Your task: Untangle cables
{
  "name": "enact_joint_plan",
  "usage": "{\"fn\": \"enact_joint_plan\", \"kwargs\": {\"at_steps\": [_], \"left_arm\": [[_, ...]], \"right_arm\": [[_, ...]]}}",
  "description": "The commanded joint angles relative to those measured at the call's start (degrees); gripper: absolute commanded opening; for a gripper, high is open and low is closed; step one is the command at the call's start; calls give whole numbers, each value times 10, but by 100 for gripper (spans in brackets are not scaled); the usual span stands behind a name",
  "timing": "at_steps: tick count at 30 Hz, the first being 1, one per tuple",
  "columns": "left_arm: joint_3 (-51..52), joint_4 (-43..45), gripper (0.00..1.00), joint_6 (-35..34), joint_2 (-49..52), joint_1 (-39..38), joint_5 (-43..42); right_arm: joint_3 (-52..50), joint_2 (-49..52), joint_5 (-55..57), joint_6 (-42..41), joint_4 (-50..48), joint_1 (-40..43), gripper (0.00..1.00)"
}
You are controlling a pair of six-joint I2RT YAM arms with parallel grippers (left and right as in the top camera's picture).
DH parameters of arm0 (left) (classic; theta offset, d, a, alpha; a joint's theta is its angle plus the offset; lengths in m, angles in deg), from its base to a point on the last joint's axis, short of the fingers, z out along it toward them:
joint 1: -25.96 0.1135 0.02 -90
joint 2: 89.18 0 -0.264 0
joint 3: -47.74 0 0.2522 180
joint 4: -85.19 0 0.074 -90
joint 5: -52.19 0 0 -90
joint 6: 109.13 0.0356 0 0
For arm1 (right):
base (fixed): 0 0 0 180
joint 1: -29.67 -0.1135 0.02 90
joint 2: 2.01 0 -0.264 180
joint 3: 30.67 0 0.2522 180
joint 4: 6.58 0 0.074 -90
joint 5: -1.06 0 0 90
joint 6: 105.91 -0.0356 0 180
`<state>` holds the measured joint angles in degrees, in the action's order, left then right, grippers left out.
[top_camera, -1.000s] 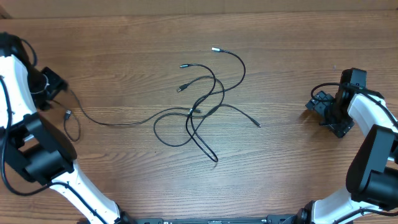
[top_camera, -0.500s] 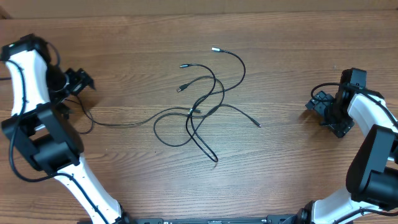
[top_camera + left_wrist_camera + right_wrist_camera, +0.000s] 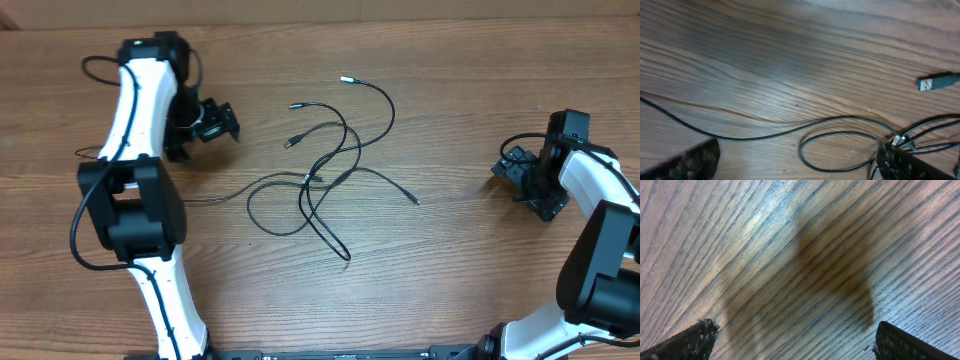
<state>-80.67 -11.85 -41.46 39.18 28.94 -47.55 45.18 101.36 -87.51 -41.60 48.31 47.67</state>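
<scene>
A brown wooden table (image 3: 450, 290) fills nearly the whole overhead view, its grain running left to right. Only a paler strip (image 3: 400, 10) shows along the top edge of the frame, and nothing else of the room is visible. The cables (image 3: 320, 175) lie on the bare wood at the centre of the frame. They are thin black cords crossing one another in a loose tangle, their small plug ends fanned out toward upper centre and right of centre. One strand (image 3: 215, 198) trails leftward out of the tangle and runs in behind the left arm. The left claw (image 3: 228, 122) sits in the upper left, just left of the tangle and apart from it, pointing right. The left wrist view shows its fingers (image 3: 690, 160) in the bottom corners, spread wide with nothing gripped, the strand and a loop lying flat on the wood between them. A blue-tipped plug (image 3: 932, 82) rests at the right edge of that view, and the wood there has a soft pale sheen. The right claw (image 3: 507, 170) is at the right edge of the overhead frame, well apart from the cables, over bare wood. Its fingers (image 3: 687, 342) likewise stand at the bottom corners of its own view, wide open and empty, with a blurred dark shadow (image 3: 835, 265) on the glossy grain between them.
</scene>
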Motion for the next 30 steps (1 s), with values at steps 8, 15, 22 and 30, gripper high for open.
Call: {"fn": "enact_joint_plan", "kwargs": {"at_steps": [8,15,22,30], "left_arm": [[17,-39,92,-210,3,-48,66],[123,-33,92,-420,3,-54,88],[205,36,92,-489,3,-54,87],[260,91,60,-541,3,-54,87]], "right_arm": [[-3,0,0,-5,-3,1,100],[-3,0,0,-5,-3,1,100],[-3,0,0,-5,-3,1,100],[-3,0,0,-5,-3,1,100]]}}
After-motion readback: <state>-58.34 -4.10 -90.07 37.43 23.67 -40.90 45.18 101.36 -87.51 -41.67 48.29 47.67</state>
